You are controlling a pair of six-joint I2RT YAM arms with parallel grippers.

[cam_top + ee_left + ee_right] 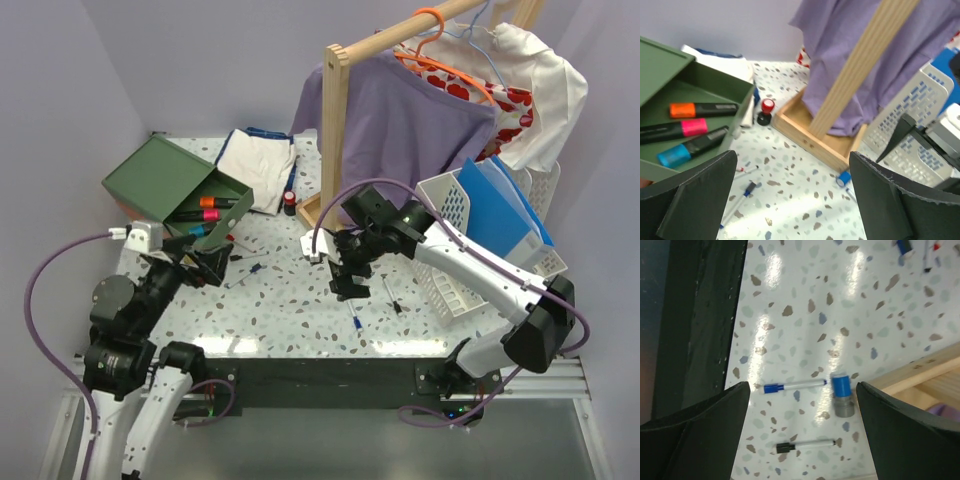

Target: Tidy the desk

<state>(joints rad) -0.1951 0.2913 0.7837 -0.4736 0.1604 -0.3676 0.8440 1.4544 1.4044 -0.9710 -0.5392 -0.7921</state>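
Note:
The desk (285, 305) is a white terrazzo top with a black front rail. My left gripper (207, 262) is open and empty, hovering high beside the green box (170, 180). Its wrist view (792, 160) shows the desk (800, 205) and a loose pen between the fingers. My right gripper (348, 282) is open and empty above the desk's middle. In its wrist view (802, 410) a blue-capped pen (792, 386), a blue stamp (841, 395) and a black-capped pen (805, 445) lie below it.
The green box (700, 85) holds orange (702, 109), pink (675, 129) and blue (690, 147) highlighters. A red stamp (767, 105) and loose pens (745, 191) lie near it. A wooden clothes rack (335, 140) with a purple shirt (410, 120), a white cloth (255, 165) and a white basket (455, 250) stand behind.

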